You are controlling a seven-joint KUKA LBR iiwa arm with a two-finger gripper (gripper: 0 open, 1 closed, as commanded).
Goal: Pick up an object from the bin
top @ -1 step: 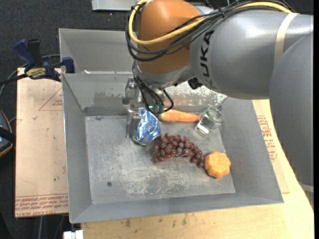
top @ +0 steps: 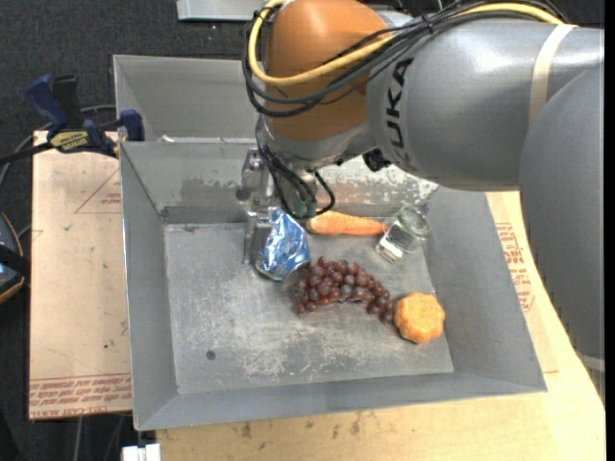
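Fingers (top: 261, 246) closed on blue foil packet (top: 286, 246) | arm (top: 480, 94) reaching straight down | bin (top: 192, 353) centre

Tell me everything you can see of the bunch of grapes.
The grapes are one dark reddish-purple bunch of small round berries, lying flat on the bin floor near its middle, stretched toward the lower right. The left end touches a crumpled blue foil piece; the right end reaches an orange lump.
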